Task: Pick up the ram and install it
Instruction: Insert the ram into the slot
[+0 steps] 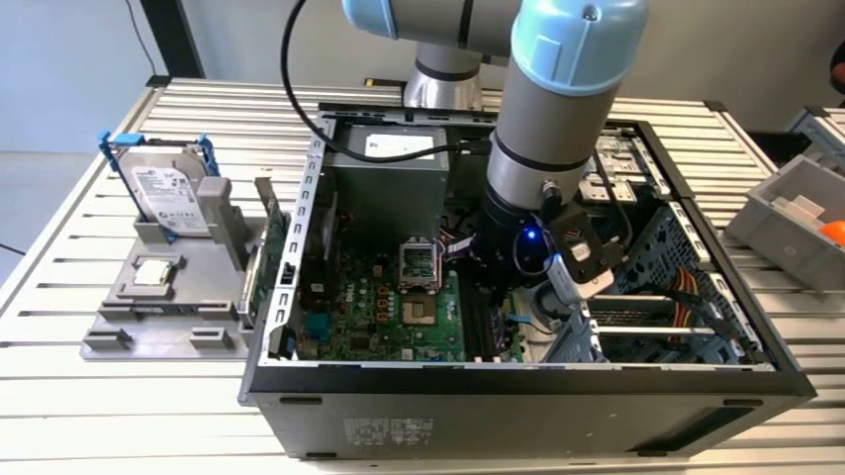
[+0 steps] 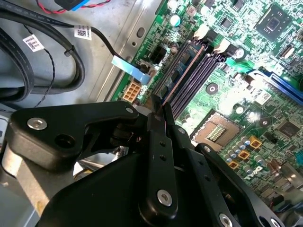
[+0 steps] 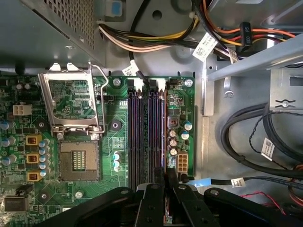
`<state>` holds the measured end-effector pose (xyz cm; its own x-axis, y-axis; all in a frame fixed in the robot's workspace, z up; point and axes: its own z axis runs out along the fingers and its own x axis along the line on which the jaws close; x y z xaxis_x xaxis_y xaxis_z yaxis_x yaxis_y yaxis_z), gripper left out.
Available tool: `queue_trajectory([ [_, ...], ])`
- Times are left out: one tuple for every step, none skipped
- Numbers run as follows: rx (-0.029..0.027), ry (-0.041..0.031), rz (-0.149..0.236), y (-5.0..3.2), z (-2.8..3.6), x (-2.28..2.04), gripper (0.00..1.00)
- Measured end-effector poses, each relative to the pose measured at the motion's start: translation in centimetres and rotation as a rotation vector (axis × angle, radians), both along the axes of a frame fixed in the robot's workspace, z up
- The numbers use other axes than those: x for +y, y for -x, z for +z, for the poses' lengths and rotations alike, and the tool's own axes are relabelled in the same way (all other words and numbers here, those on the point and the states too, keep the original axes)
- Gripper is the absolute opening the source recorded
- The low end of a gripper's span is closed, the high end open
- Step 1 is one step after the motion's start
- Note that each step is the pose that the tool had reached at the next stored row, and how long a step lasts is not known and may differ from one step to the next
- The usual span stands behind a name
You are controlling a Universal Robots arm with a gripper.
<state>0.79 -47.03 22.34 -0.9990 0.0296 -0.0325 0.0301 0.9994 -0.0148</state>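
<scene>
Seating the ram: the gripper (image 2: 163,113) is closed on the ram (image 2: 185,75), holding it edge-down over the memory slots (image 3: 147,137).

In the exterior view the arm (image 1: 555,129) reaches down into the open computer case (image 1: 528,381), its wrist at about 3 o'clock from the empty processor socket (image 1: 420,312). In both wrist views the thin stick runs along one slot, apparently the one nearest the small capacitors (image 3: 173,142). I judge the insertion step is under way; what remains calls for a straight, even press along the slot line until the end latches (image 2: 203,31) close, without tilting.
</scene>
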Motion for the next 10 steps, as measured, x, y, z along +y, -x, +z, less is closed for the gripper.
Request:
queue_trajectory([
  [0.0, 0.0001, 0.0, 0.03, 0.0, -0.02, 0.0],
  [0.0, 0.0001, 0.001, 0.08, 0.0, -0.03, 0.0],
  [0.0, 0.0, 0.001, 0.12, 0.0, -0.03, 0.0],
  [0.0, 0.0, 0.001, 0.12, 0.0, -0.03, 0.0],
  [0.0, 0.0, 0.001, 0.12, 0.0, -0.03, 0.0],
  [0.0, 0.0, 0.001, 0.13, 0.0, -0.04, 0.0],
  [0.0, 0.0001, 0.001, 0.13, -0.02, -0.04, 0.0],
  [0.0, 0.0001, 0.001, 0.13, -0.03, -0.04, 0.0],
  [0.0, 0.0001, 0.001, 0.13, -0.05, -0.04, 0.0],
  [0.0, 0.0, 0.001, 0.13, -0.07, -0.03, 0.0],
])
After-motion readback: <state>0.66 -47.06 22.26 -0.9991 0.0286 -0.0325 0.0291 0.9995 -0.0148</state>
